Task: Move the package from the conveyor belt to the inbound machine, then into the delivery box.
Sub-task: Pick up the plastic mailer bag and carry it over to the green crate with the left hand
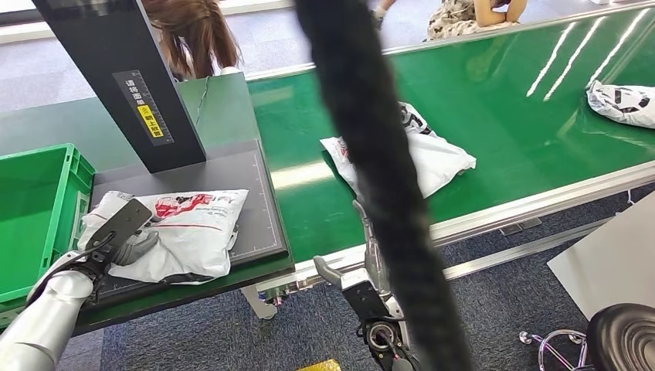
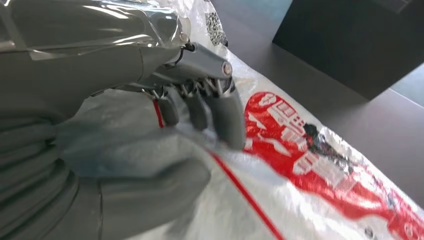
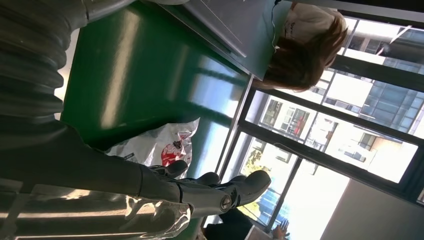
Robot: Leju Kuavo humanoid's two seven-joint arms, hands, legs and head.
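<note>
Left hand (image 1: 127, 236) is down on the white package (image 1: 189, 232) with the red printing, and it has a grip: the wrist view shows the dark fingers (image 2: 220, 117) curled over the plastic with the thick thumb (image 2: 150, 185) pressed in underneath, the film bunched between them. That package lies flat on the dark platform of the inbound machine (image 1: 259, 209), right at the foot of its black upright post (image 1: 123, 77). Just beside the platform, on the robot's left, sits the green delivery box (image 1: 39, 201). Over to the right hand (image 1: 363, 267) now: it hangs low at the near edge of the green conveyor belt (image 1: 502, 100), holding nothing, and its wrist camera shows the fingers (image 3: 250, 182) loosely bent and close together. On the belt a second white package (image 1: 440, 158) waits, partly hidden behind a thick black cable (image 1: 371, 154) that cuts across the head view, and a third bag (image 1: 622, 104) lies farther along to the right. A person (image 1: 197, 35) with brown hair stands behind the machine.
</note>
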